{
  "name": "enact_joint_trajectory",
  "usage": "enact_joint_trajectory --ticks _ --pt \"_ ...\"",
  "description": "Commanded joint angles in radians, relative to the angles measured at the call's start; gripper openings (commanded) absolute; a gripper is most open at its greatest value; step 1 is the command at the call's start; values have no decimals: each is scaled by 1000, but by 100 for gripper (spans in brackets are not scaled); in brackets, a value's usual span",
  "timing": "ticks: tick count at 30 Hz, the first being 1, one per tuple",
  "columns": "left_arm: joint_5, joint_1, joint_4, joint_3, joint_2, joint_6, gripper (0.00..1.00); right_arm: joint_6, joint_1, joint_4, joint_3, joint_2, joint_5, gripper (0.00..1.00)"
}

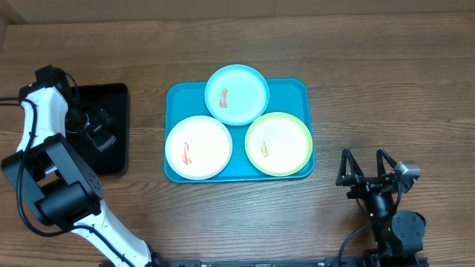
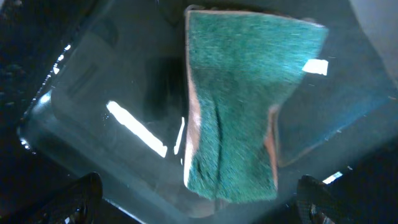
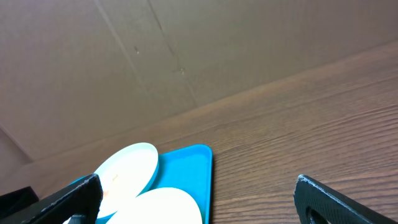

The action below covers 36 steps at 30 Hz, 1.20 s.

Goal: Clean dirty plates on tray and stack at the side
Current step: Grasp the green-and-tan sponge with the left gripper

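Three plates lie on the turquoise tray (image 1: pixel 294 93): a light blue plate (image 1: pixel 237 94) at the back, a white plate (image 1: pixel 198 147) front left, a yellow-green plate (image 1: pixel 278 143) front right. Each carries a small orange-brown smear. My left gripper (image 1: pixel 100 127) hangs open over a black tray (image 1: pixel 111 96), just above a green sponge (image 2: pixel 239 106) that lies between its spread fingertips (image 2: pixel 81 196). Over the table right of the tray, my right gripper (image 1: pixel 365 167) stands open and empty. Its wrist view shows the light blue plate (image 3: pixel 127 168) and the tray's corner (image 3: pixel 196 163).
The black tray stands at the left, a short gap from the turquoise tray. Bare wooden table (image 1: pixel 386 89) lies to the right of the turquoise tray and in front of it. A cardboard wall (image 3: pixel 186 50) rises behind the table.
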State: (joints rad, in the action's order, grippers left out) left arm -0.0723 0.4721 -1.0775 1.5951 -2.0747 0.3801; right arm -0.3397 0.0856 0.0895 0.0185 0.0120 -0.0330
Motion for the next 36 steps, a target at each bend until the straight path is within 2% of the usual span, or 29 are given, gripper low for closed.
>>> enact_joint_trajectory --ticks 1,5,11,13,14,15,16,19,23,24,25,27,29,36 --pt "24 -2 2 5 -47 28 100 6 -2 -8 -10 -9 10 100" --pt "78 -4 7 3 -83 28 100 6 -2 -8 -10 -9 10 100" --pt "89 -6 20 3 -119 22 90 6 -2 -8 -10 -9 10 100" --pt "88 -6 29 3 -122 16 83 6 -2 -8 -10 -9 10 100" --pt "88 -6 33 3 -122 16 75 6 -2 -8 -10 -9 10 100" --pt "89 -6 43 3 -122 16 53 6 -2 -8 -10 -9 10 100" --pt "88 -6 46 3 -122 16 35 6 -2 -8 -10 -9 10 100" --pt "89 -6 54 3 -122 16 7 6 -2 -8 -10 -9 10 100" --pt "87 -6 65 3 -122 16 4 6 -2 -8 -10 -9 10 100" --pt "87 -6 70 3 -122 16 5 6 -2 -8 -10 -9 10 100" --pt "88 -6 80 3 -122 16 25 6 -2 -8 -10 -9 10 100" --pt "87 -6 106 3 -122 16 49 6 -2 -8 -10 -9 10 100" --pt "87 -6 140 3 -122 16 100 6 -2 -8 -10 -9 10 100" --pt "78 -6 246 3 -122 16 100 6 -2 -8 -10 -9 10 100"
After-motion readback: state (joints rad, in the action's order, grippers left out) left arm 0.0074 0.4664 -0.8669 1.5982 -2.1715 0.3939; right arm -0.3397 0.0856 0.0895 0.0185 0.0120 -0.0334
